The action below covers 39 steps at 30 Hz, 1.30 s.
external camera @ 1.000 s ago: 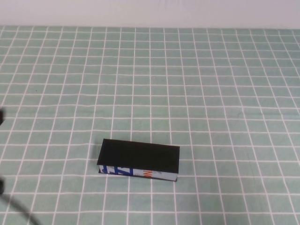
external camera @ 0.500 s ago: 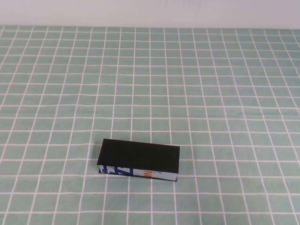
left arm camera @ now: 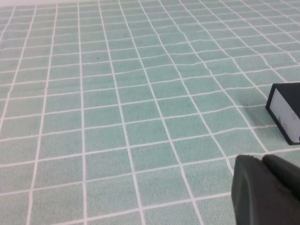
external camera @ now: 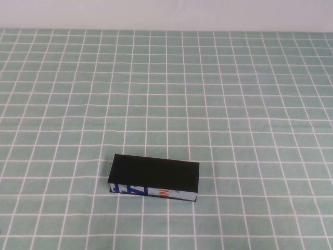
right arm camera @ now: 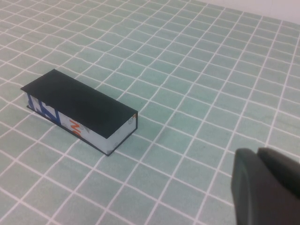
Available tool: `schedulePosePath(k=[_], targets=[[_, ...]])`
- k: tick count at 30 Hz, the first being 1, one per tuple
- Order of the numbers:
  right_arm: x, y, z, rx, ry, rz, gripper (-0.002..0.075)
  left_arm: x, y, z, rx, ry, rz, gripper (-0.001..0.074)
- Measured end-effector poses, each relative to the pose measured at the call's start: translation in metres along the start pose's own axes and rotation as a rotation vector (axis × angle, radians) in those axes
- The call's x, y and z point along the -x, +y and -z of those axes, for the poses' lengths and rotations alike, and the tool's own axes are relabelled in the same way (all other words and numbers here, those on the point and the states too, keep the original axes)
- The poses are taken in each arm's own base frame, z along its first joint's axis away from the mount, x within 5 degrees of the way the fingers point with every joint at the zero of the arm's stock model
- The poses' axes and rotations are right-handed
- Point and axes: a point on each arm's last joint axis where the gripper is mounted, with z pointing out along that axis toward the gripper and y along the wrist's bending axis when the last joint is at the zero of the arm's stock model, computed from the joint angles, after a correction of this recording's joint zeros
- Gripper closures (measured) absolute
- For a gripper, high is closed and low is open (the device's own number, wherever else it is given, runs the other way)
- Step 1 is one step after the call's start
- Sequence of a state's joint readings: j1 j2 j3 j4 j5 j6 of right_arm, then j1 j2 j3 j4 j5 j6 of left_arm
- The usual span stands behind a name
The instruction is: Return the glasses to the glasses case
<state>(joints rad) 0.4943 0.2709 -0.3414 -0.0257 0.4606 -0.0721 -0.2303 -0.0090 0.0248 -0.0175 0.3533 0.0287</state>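
Note:
The glasses case (external camera: 154,174) is a black box with its lid shut, lying on the green checked cloth at the front centre, its white front edge with blue and orange print towards me. It also shows in the right wrist view (right arm camera: 77,108), and one end shows in the left wrist view (left arm camera: 287,110). The glasses are hidden or out of view. My left gripper (left arm camera: 262,159) is shut and empty, low over the cloth to the left of the case. My right gripper (right arm camera: 258,152) is shut and empty, to the right of the case. Neither gripper shows in the high view.
The green cloth with a white grid (external camera: 234,94) covers the whole table. A pale wall runs along the far edge (external camera: 166,13). Nothing else stands on the cloth.
One second ago dark parts of my left arm showed at the left edge of the high view; they have since drawn out of it. The case has not moved.

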Motion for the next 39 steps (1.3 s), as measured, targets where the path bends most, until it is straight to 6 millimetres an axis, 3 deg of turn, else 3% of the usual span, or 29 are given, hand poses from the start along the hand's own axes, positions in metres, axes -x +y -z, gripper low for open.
schedulePosePath(k=[26, 39], targets=[[0.0, 0.0, 0.002, -0.008, -0.01, -0.004, 0.0737, 0.0, 0.0, 0.0, 0.0, 0.002, 0.0, 0.0737], [-0.006, -0.016, 0.025, -0.385, -0.106, -0.156, 0.0737, 0.0, 0.0, 0.0, 0.0, 0.0, 0.0, 0.0737]])
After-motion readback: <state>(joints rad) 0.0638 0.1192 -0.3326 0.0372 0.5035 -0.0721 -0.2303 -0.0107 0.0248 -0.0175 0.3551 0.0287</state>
